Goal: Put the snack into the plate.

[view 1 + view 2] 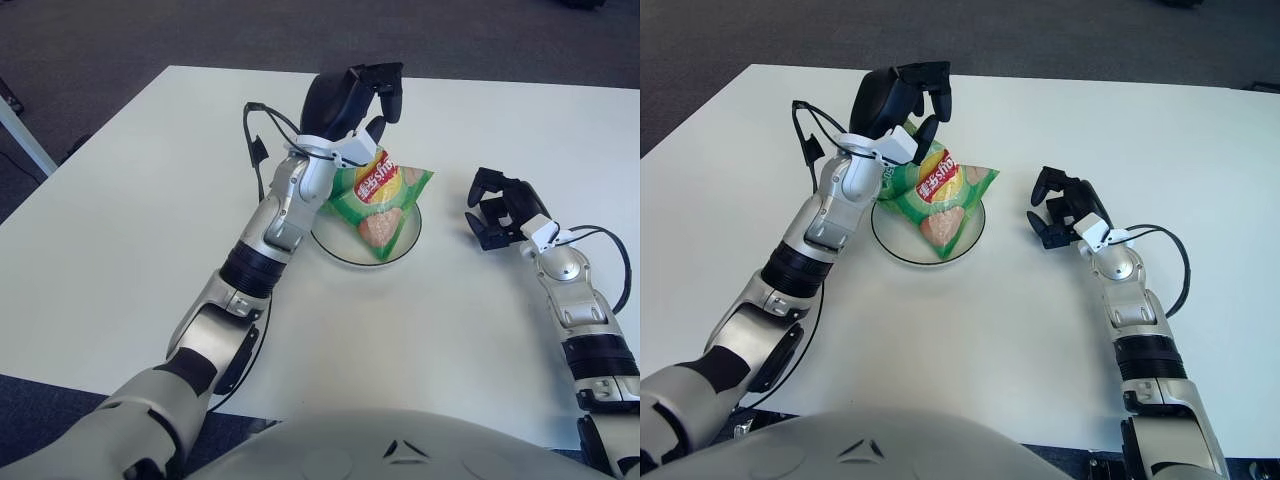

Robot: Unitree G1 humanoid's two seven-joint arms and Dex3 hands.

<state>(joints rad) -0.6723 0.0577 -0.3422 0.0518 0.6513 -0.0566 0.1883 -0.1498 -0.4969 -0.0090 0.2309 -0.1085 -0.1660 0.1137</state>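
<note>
Snack: green crisp bag with a yellow patch and a red band bearing white lettering, too small to read; crisps pictured on its near half. It lies across the plate, its right corner jutting past the plate's far-right rim, its left end hidden behind the left wrist.

Plate: round, white, dark-rimmed, near the middle of the table. Only its near rim shows bare.

Left hand: black, raised over the far-left end of the snack. Fingers are curled in and downward with open space beneath them; they grip nothing. One fingertip shows just beside the bag's upper edge; contact cannot be told.

Right hand: black, shown to the right of the plate and well apart from it, fingers curled inward around nothing.

Table: white and plain, dark carpet beyond its far edge.

Cable: black loop on the left forearm.

View differences: the right eye view shows more of the bag's left end beside the wrist. The left eye view shows a pale bar at the far-left edge.
</note>
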